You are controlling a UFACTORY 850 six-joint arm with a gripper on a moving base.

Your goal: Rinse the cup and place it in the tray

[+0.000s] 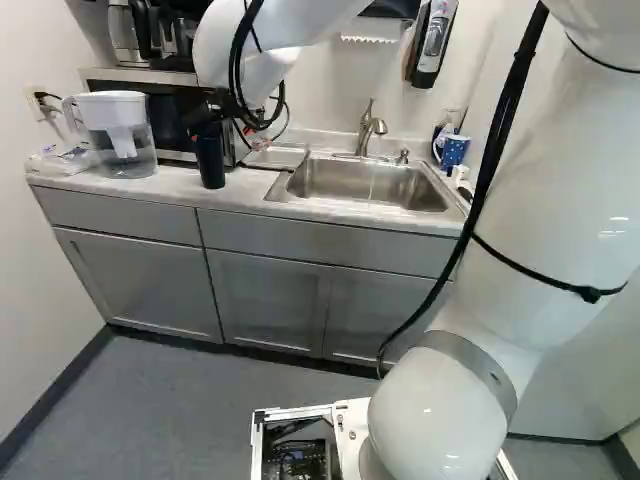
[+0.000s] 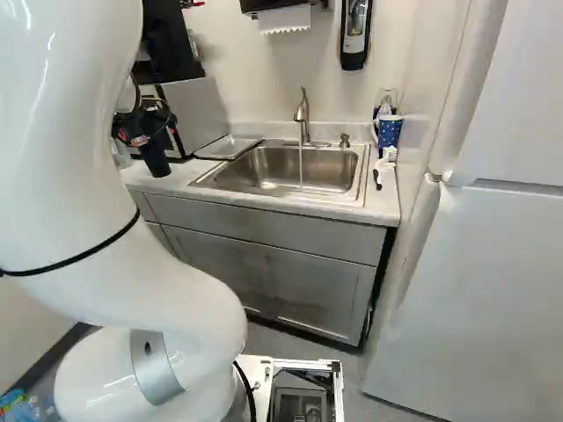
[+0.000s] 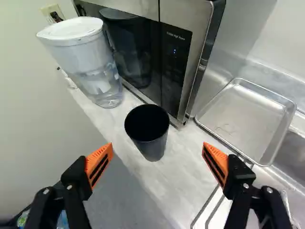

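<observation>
Closest to me is the big white arm (image 1: 560, 200), rising from the base and reaching over to the left end of the countertop (image 3: 186, 179). Out there its gripper (image 3: 158, 145) is spread wide with nothing in its grasp, the orange pads (image 3: 99, 162) well apart. Just ahead of them is the cup (image 3: 153, 147), black and upright, mouth up, on the counter near the front of the microwave (image 3: 176, 62). The water pitcher (image 3: 90, 67) is farther left. To the right of the microwave lies the metal tray (image 3: 248, 119), and right of that the sink (image 2: 281, 167), where a thin stream of water (image 2: 301, 167) runs from the faucet (image 2: 303, 119).

I'd say we're at the fetching step: the cup hasn't been picked up, so rinsing and placing are both to come. What's wanted now is to ease forward, one pad either side of the cup, then squeeze gently and lift straight up. Come in off-centre and a pad could nudge that tall cup over or push it against the microwave. Once it's held, it needs carrying right, above the tray, to the running water, before it goes back left into the tray.
</observation>
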